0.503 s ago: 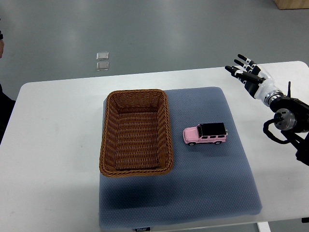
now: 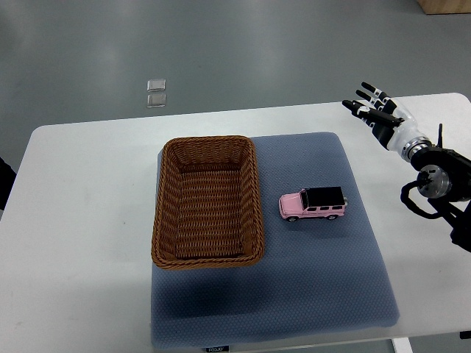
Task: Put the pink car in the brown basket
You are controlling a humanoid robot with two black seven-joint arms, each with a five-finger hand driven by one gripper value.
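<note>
A pink toy car (image 2: 313, 204) with a black roof stands on the blue-grey mat (image 2: 324, 279), just right of the brown wicker basket (image 2: 163, 206). The basket is rectangular and holds nothing. My right hand (image 2: 372, 108) hovers over the table's far right corner, well above and right of the car. Its fingers are spread and hold nothing. The left arm does not show.
The white table (image 2: 81, 220) carries the mat and basket. Two small clear squares (image 2: 156, 93) lie on the grey floor beyond the table. A dark sliver of a person shows at the left edge (image 2: 4, 180). A wooden box corner (image 2: 446, 6) sits at top right.
The person at the left edge has drawn back, so less of them shows. My right hand, the car and the basket have not moved.
</note>
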